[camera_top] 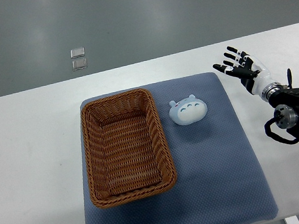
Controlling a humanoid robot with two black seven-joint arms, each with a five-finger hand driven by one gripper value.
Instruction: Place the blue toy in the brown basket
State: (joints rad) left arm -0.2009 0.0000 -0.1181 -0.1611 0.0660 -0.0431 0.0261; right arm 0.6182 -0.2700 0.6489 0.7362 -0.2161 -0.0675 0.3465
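- A white rectangular table (32, 166) fills most of the top view, with grey floor beyond its far edge.
- A blue-grey rectangular fabric mat (218, 181) lies on the middle of the table.
- A brown woven wicker basket (95, 155), rectangular and open-topped, sits on the left half of the mat; nothing lies inside it.
- A pale blue rounded toy with small ears and a white face patch (188, 110) rests on the mat at about 3 o'clock from the basket's far end, just beside the rim but apart from it.
- The toy is outside the basket, untouched by any hand.
- The right hand (239, 67), black and white with jointed fingers, comes in from the right edge on a black and silver forearm (296, 113).
- It hovers over the bare white table, at roughly 2 o'clock from the toy and well apart from it.
- Its fingers (231, 52) are spread and extended toward 11 o'clock, holding nothing.
- Two small clear square objects (78, 58) lie on the floor at 12 o'clock from the basket, beyond the table.
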